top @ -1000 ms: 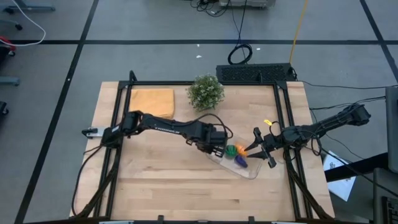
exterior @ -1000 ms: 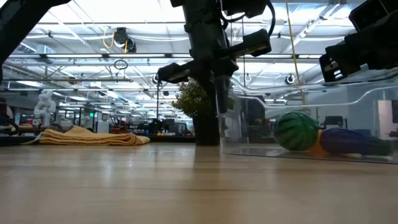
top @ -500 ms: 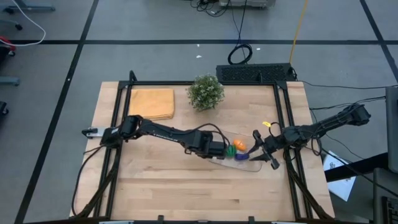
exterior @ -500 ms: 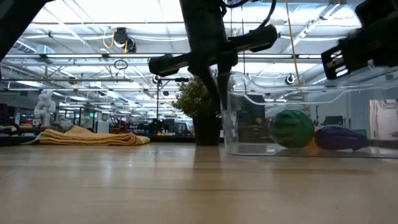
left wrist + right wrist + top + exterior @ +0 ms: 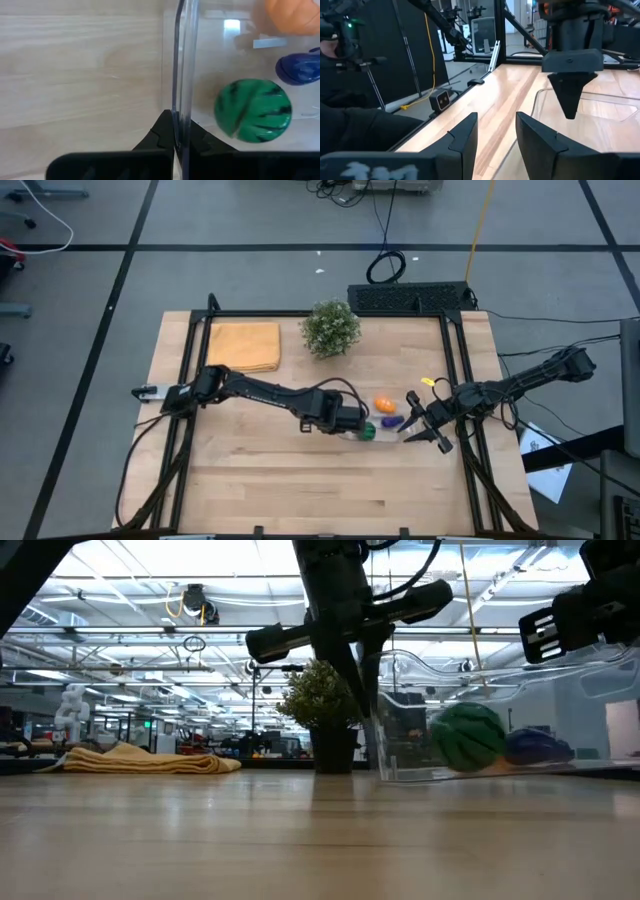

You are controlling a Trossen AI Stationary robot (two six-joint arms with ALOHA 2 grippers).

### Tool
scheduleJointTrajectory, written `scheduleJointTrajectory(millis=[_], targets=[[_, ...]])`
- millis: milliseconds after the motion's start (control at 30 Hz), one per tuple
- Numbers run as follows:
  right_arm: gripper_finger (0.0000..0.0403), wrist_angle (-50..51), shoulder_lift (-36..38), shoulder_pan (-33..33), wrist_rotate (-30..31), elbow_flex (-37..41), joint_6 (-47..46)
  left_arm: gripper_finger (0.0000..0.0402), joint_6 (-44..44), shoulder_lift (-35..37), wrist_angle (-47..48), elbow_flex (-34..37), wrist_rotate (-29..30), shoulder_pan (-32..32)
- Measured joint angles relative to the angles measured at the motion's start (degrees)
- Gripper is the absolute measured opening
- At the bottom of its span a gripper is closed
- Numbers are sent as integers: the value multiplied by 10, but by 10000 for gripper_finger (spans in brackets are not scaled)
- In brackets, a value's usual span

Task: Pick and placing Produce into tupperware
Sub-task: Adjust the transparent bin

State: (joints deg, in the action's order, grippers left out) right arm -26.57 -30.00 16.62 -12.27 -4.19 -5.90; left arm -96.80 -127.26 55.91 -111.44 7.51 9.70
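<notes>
A pale wooden counter [image 5: 260, 470] stands on a grey floor [image 5: 90, 290] crossed by dark lines. Cables [image 5: 385, 265] trail behind it. Level across the top, a hall opens out with bright ceiling lights [image 5: 150, 580] and overhead beams [image 5: 120, 635].

The clear tupperware [image 5: 500, 725] sits right of the table's middle, its right end raised off the wood, so it's tilted. Its thin left wall [image 5: 180, 70] is pinched between the closed fingers of the left gripper [image 5: 176, 137]. Inside, the green striped ball [image 5: 253, 110] rests nearest that held wall, the purple piece [image 5: 300, 69] lies just right of it, and the orange piece [image 5: 383, 405] sits on the far side of both.
</notes>
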Motion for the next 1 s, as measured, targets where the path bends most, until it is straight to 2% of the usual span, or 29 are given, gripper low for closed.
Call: scheduleJointTrajectory(millis=[667,1000], targets=[[125,-12,-1,0,0,0,-21,0,17,30,122,-1,7,12],[125,-10,-2,0,-1,0,-38,0,1,35,147,-1,12,35]])
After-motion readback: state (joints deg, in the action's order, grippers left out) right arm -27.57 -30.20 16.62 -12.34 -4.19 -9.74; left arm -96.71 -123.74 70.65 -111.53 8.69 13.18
